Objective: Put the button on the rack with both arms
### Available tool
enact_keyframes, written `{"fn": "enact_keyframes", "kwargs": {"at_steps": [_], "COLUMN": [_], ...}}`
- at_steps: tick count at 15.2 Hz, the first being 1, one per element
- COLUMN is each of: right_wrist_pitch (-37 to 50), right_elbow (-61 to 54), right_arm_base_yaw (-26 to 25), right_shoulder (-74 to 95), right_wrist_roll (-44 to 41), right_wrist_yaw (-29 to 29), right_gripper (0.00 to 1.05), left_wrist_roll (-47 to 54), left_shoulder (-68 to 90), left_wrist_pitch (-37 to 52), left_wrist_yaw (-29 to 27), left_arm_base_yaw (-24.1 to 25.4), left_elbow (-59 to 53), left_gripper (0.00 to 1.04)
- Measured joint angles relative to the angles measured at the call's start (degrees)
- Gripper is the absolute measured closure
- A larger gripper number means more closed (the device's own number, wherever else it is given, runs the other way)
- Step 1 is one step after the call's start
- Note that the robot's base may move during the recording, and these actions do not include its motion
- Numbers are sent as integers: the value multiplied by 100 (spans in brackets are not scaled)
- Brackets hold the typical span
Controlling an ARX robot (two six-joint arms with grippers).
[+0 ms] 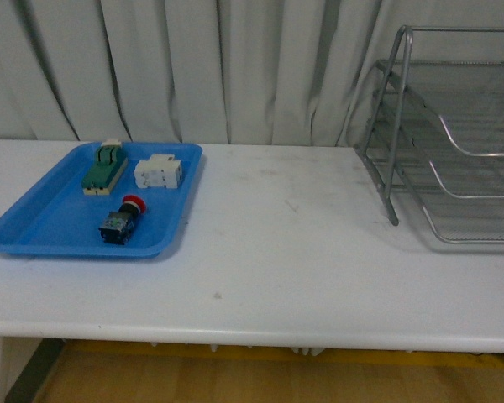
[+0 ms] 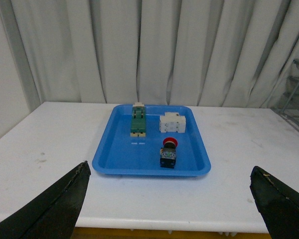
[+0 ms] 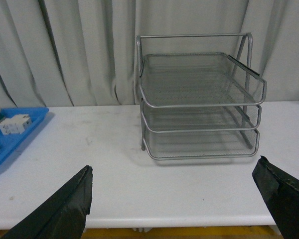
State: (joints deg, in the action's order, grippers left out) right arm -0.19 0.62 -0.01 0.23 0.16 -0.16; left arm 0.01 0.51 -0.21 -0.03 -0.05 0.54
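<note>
- Red mushroom cap on a dark, blocky body: the button (image 1: 122, 220) seems to lie on its side in the blue plastic tray (image 1: 59, 225), near the tray's front rim.
- It is probably light, rigid plastic. The flat sides of the body offer a surer hold than the rounded cap.
- The silver wire-mesh rack (image 3: 204, 105) has three tiers and stands well apart from the button, to the right.
- The left gripper (image 2: 169, 167) and right gripper (image 3: 174, 164) both gape wide and hold nothing.

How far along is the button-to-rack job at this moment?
Done: nothing; the red-capped dark push-button lies in the flat blue plastic tray. In hand: nothing; left gripper and right gripper are open and empty. Left: pickup, placing on the silver wire-mesh rack.
</note>
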Motion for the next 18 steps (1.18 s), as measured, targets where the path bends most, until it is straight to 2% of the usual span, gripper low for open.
{"fn": "enact_keyframes", "kwargs": {"at_steps": [15,16,17,18], "right_wrist_pitch": [0,-229,177,737], "right_elbow": [0,61,114,214], "right_arm_base_yaw": [0,-201,-498,-713], "right_shoulder": [0,98,658,1178], "right_wrist_roll": [0,299,911,1294], "right_wrist_yaw": [0,-599,-1464,-1969], "right_gripper": [6,6,6,6], "left_wrist_roll": [0,0,0,0], "left_shoulder": [0,0,0,0], "left_wrist_pitch": [0,0,2,0], "left_wrist_yaw": [0,-4,4,0], "left_arm_base_yaw": [0,0,0,0], "left_elbow": [-2,0,0,0], "left_gripper": [7,7,7,7]}}
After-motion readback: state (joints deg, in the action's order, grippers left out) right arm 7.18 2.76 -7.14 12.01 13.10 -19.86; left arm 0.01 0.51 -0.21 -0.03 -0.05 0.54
